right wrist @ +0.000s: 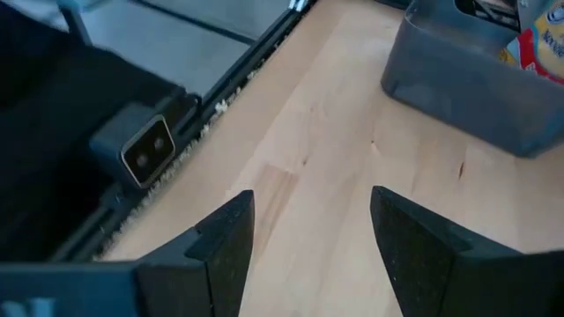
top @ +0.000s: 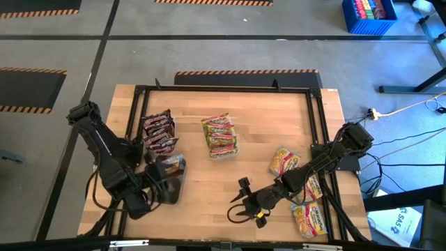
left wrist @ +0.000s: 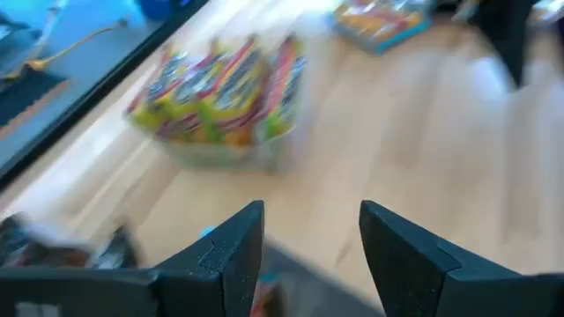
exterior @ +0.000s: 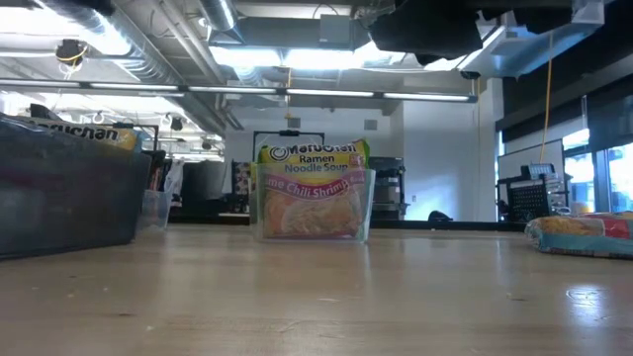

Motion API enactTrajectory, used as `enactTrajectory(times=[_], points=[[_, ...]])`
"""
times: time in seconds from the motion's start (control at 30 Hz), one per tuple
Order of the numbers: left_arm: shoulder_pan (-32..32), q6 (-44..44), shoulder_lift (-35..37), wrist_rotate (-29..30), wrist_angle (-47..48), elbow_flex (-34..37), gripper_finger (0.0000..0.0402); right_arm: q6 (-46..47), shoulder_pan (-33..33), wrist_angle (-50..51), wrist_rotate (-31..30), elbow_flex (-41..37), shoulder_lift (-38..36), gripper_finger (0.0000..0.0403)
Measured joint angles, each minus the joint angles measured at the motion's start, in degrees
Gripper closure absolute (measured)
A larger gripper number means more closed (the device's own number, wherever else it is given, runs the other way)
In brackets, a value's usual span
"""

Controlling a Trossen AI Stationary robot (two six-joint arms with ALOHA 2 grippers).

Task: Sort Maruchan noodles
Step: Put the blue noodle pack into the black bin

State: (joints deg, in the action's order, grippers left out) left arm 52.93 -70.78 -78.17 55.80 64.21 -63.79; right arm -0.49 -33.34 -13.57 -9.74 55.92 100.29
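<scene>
Near the table's front edge, the left gripper [top: 169,183] is raised with fingers [left wrist: 233,255] apart, empty, a dark packet [top: 174,165] just beside it. Beyond stands a tray of yellow packets [exterior: 315,201] reading "Ramen Noodle Soup" and "Lime Chili Shrimp". Toward the front middle, the right gripper [top: 240,203] stretches low, fingers spread, holding nothing, loose packets [top: 285,162] behind it.
</scene>
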Motion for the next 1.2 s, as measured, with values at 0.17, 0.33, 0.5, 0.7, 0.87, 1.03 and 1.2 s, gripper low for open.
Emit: enactTrajectory(times=[0.17,0.33,0.5,0.7,0.87,1.03,1.2], points=[[-2.91,10.75,-1.32,-2.87,-13.24,0.00,0.0219,1.30,0.00,0.28,-0.07,0.02,-0.02,0.0194],[-8.44,20.47,-5.09,-12.80,-21.64,0.00,0.0219,4.32,0.00,10.84,-5.22,0.00,-5.45,0.0194],[-13.28,26.42,-11.96,-20.00,-30.14,0.04,0.0219,15.84,0.00,29.65,-11.35,0.04,-14.58,0.0194],[-18.38,40.57,-19.43,-28.76,-49.10,0.07,0.0219,45.94,-0.21,59.92,-19.32,0.04,-22.65,0.0194],[-21.09,47.11,-21.69,-30.98,-56.72,0.07,0.0219,72.39,-2.00,82.70,-18.96,-1.29,-25.01,0.0194],[-22.65,49.28,-21.66,-25.88,-56.08,0.09,0.0219,90.01,-1.02,91.06,-9.16,-6.28,-28.03,0.0194],[-24.27,54.74,-21.66,-24.94,-56.27,0.09,0.0219,95.40,1.21,85.25,-7.74,-11.63,-32.54,0.0194]])
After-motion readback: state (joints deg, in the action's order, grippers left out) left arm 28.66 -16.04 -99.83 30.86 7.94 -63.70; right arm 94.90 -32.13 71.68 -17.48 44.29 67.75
